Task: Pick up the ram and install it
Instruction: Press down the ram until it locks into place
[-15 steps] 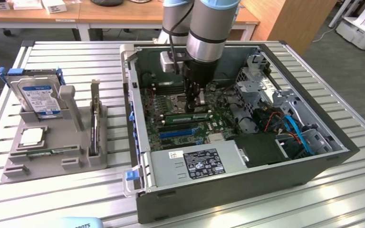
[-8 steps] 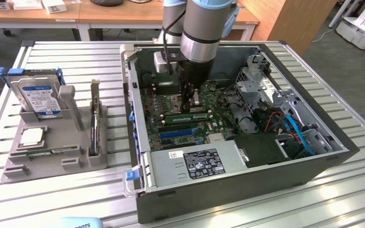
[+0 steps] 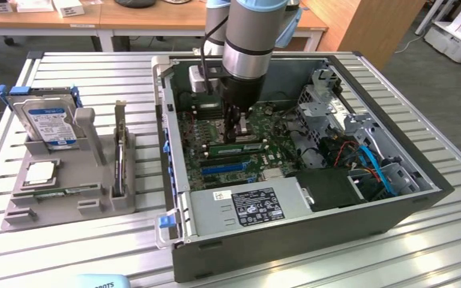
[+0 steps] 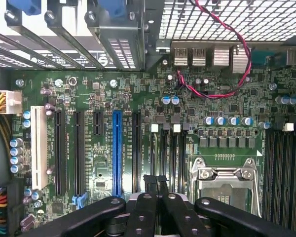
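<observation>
Closed tight, my gripper [image 4: 157, 181] holds nothing and hangs over the motherboard [image 4: 138, 118] inside the open computer case [image 3: 295, 234], which sits toward the table's [image 3: 422, 258] right side in the exterior view. I count one ram [image 3: 237, 146] stick lying across the board just beside my fingers (whether it is fully seated I cannot tell). My arm [image 3: 247, 48] hides the board behind it.
</observation>
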You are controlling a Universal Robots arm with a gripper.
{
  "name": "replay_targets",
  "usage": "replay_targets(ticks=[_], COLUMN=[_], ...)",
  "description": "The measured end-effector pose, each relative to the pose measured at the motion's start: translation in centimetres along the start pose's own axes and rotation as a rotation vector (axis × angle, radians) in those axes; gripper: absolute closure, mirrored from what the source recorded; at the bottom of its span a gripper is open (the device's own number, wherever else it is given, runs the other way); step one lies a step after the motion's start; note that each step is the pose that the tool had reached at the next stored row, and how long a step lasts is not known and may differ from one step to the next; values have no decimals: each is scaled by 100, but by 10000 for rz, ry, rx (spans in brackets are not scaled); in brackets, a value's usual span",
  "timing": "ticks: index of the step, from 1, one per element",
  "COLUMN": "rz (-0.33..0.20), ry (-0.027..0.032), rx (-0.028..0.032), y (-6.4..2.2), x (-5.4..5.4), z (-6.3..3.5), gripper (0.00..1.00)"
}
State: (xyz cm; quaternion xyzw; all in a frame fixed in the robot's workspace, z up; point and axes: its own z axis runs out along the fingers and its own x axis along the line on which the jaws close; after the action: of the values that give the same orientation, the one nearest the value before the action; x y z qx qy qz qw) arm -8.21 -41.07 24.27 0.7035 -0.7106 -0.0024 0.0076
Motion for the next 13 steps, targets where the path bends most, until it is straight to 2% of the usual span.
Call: replay_targets(ticks=[13], rz=[1], ry=[-2], rx=[1], y=[4], x=[-1], z=[44], gripper=[90])
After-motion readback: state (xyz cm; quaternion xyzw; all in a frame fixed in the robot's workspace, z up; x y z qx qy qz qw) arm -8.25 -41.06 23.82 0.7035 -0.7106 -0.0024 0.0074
